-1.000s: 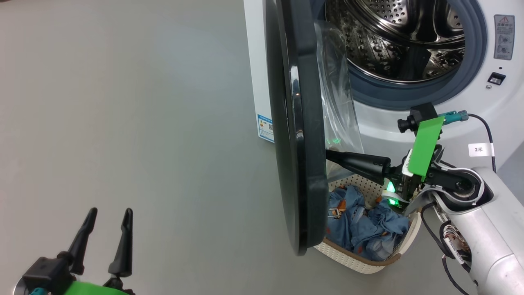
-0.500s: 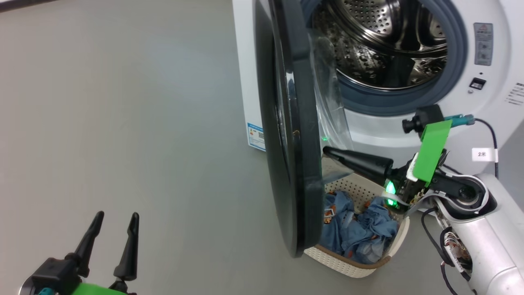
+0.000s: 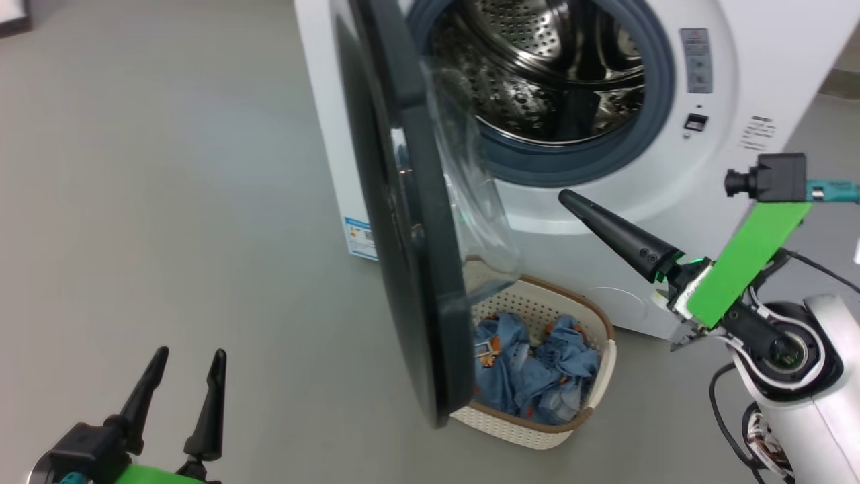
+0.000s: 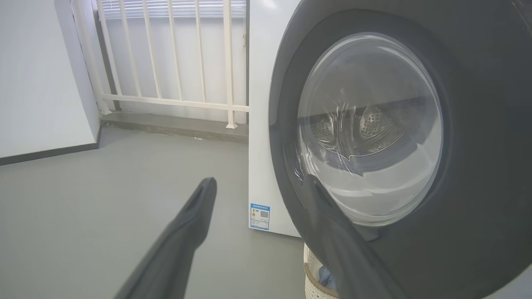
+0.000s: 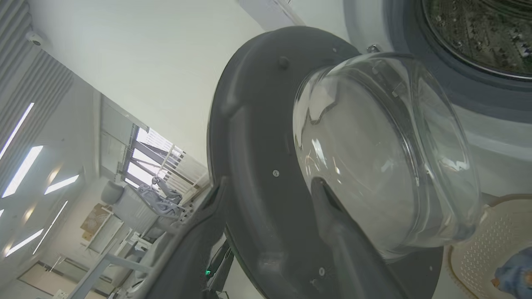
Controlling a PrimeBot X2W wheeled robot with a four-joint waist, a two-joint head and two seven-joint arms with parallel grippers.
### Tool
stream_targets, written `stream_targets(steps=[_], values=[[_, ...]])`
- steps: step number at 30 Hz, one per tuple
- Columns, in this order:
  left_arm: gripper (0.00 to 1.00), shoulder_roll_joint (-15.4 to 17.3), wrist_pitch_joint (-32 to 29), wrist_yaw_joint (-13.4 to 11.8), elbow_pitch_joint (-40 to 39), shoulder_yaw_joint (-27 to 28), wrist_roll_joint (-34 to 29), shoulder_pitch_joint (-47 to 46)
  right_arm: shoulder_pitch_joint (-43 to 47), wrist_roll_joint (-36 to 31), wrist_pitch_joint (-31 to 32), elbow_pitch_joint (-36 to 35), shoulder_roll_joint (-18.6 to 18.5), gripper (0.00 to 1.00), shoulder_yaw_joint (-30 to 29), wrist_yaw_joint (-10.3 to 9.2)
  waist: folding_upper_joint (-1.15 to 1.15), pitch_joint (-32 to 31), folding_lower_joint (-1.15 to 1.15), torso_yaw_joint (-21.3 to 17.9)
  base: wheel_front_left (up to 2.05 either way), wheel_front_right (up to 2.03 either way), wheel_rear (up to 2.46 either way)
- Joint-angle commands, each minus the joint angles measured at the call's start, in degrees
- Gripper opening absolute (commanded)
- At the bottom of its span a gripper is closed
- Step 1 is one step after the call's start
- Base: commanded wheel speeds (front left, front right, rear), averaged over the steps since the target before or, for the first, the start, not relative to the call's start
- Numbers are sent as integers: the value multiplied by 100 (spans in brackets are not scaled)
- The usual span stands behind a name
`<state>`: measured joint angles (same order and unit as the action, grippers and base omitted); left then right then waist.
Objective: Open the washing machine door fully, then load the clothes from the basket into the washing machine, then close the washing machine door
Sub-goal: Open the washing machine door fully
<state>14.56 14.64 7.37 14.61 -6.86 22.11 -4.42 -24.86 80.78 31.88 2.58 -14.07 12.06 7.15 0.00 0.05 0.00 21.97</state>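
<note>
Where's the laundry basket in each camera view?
Head view: the basket stands lower centre-right, beneath the open washing machine door.
Left wrist view: the basket is a sliver at the bottom edge, under the door.
Right wrist view: the basket is in the lower right corner.
Shared landmark: the door's glass bowl window.

The big round glossy black washing machine door (image 3: 403,222) hides the left part of the small cream perforated plastic basket (image 3: 524,433) at lower centre, and part of the light blue fabric clothes (image 3: 537,370) inside. The top edge cuts off the white washing machine (image 3: 672,202). Print on its blue sticker (image 3: 361,236) is too small to read. My right gripper (image 3: 571,200) shows me 1 dark finger; the other sits hidden behind.
</note>
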Motion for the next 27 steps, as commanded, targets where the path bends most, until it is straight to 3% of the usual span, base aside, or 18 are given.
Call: stream_targets(steps=[1, 10, 20, 27], values=[[100, 96, 36, 12, -164, 233, -5, -145, 73, -289, -358, -298, -172, 100, 185, 34, 0, -29, 0, -284, 0, 0, 0], [100, 51, 36, 6, -216, 362, -72, -86, 404, -1045, -2274, -559, -993, 100, 826, 34, 0, -71, 0, -834, 0, 0, 0], [100, 5, 36, 6, -258, 464, -120, -11, 705, -1770, -3977, -312, -1595, 100, 1241, 34, 0, -108, 0, -1158, 0, 0, 0], [100, -41, 36, 1, -396, 558, -201, 63, 1032, -2131, -4554, 171, -1577, 100, 1100, 34, 0, -124, 0, -1377, 0, 0, 0]])
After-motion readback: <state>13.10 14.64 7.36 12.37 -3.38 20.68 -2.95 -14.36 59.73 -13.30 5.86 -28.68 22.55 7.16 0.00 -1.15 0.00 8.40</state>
